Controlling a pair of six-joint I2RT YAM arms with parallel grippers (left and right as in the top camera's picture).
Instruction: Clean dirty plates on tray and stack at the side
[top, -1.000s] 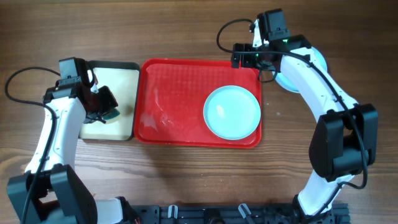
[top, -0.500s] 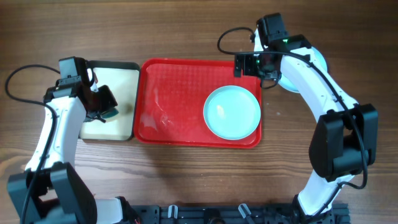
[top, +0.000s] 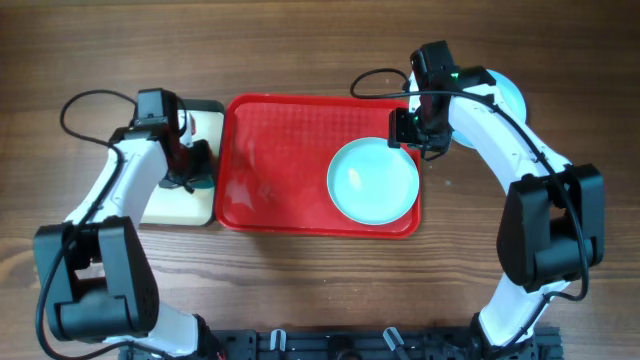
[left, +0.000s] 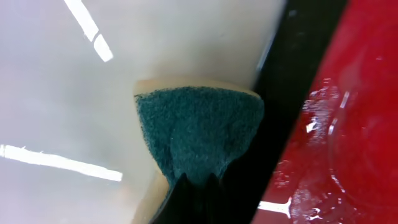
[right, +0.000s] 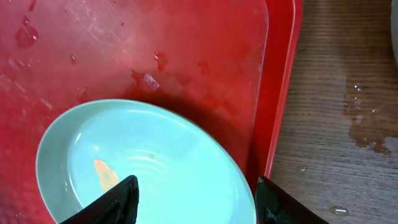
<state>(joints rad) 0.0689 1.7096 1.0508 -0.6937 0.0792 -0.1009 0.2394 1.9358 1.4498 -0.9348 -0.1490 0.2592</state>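
Pale blue plate (top: 373, 180) lies flat by the left-right tray's (top: 270, 130) right rim, right jaws open over it, left jaws clamping a sponge (left: 199, 137).

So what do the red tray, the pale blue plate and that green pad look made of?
Red tray: probably plastic, glossy, with wet highlights. Pale blue plate: smooth and shiny, ceramic or melamine, unclear which. Green pad: fuzzy scouring fibre on yellowish sponge foam.

A pale blue plate (top: 373, 180), marked by a small orange smear, is seen lying flat at the right end of the wet red tray (top: 270, 160); a second plate (top: 513, 97) is partly visible beyond the tray's right rim.
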